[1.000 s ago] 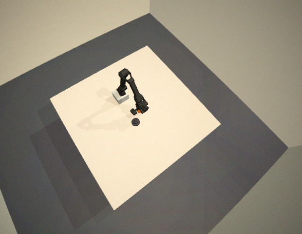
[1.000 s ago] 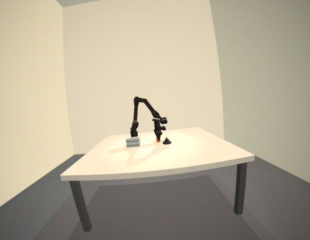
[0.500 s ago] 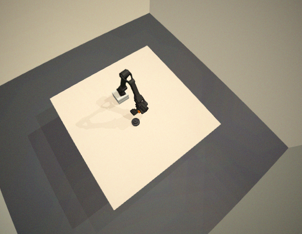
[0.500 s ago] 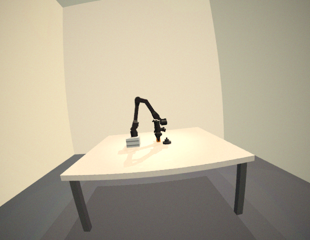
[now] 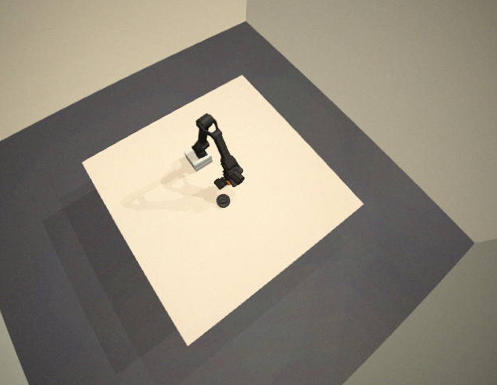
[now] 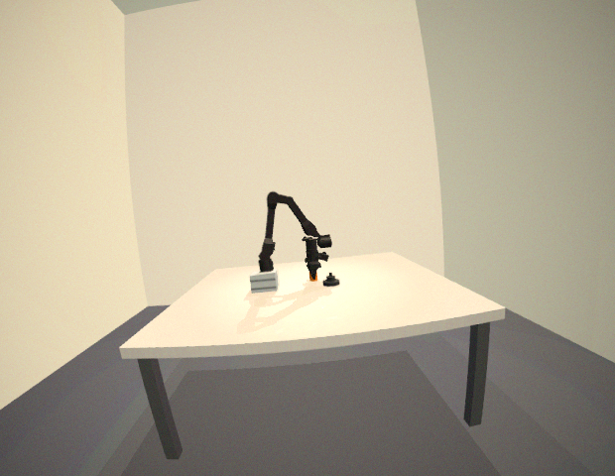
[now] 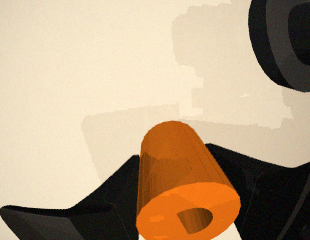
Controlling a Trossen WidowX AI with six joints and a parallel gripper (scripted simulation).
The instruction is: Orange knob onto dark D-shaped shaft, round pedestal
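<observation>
The orange knob [image 5: 228, 182] [image 6: 313, 277] [image 7: 170, 155] is upright between the fingers, beside the pedestal. In the wrist view its near end shows a hole with a flat side. My gripper [image 5: 228, 182] [image 6: 312, 277] [image 7: 172, 156] is shut on the knob, with one black finger on each side. The knob is at or very near table height; a gap under it cannot be told. The dark round pedestal [image 5: 223, 200] [image 6: 330, 282] [image 7: 275, 45] stands a short way from the knob, its stepped top and short shaft bare. The shaft's flat side cannot be made out.
The pale table [image 5: 240, 257] [image 6: 400, 301] bears the arm's light grey base block [image 5: 201, 164] [image 6: 264, 282], behind the gripper. The arm arches from the base over to the knob. Shadows of the arm lie on the table.
</observation>
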